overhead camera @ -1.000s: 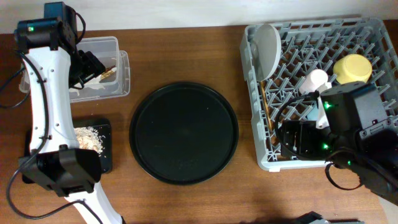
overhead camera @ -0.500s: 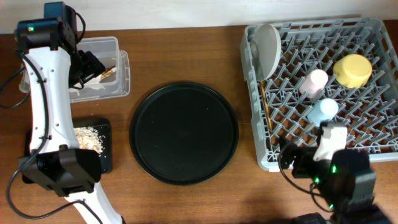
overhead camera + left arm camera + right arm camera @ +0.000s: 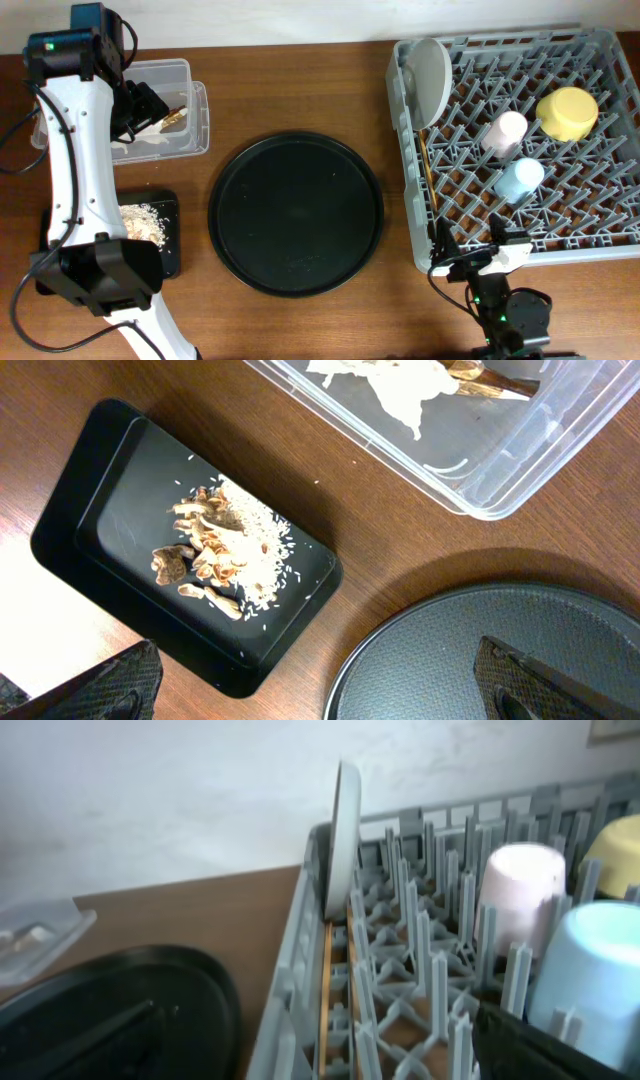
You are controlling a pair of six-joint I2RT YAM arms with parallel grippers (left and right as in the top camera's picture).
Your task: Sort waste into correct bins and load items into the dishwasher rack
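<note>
The grey dishwasher rack (image 3: 405, 200) holds the pale grey plate (image 3: 428, 75) on edge, the chopsticks (image 3: 428, 190), the pink cup (image 3: 503, 132), the light-blue cup (image 3: 520, 179) and the yellow bowl (image 3: 567, 112). My right gripper (image 3: 480, 268) is open and empty, low at the rack's front edge. White-and-gold wrapper scraps (image 3: 400, 385) lie in the clear tub (image 3: 195, 120). Crumbly food bits (image 3: 225, 555) lie in the shallow black tray (image 3: 110, 510). My left gripper (image 3: 138, 108) is open and empty above the tub.
The large round black tray (image 3: 295, 213) sits in the middle, between the bins and the rack. The left arm runs along the table's left side. A pale wall stands behind the rack in the right wrist view.
The right arm has come down at the rack's front edge, uncovering the light-blue cup. The left arm has not moved.
</note>
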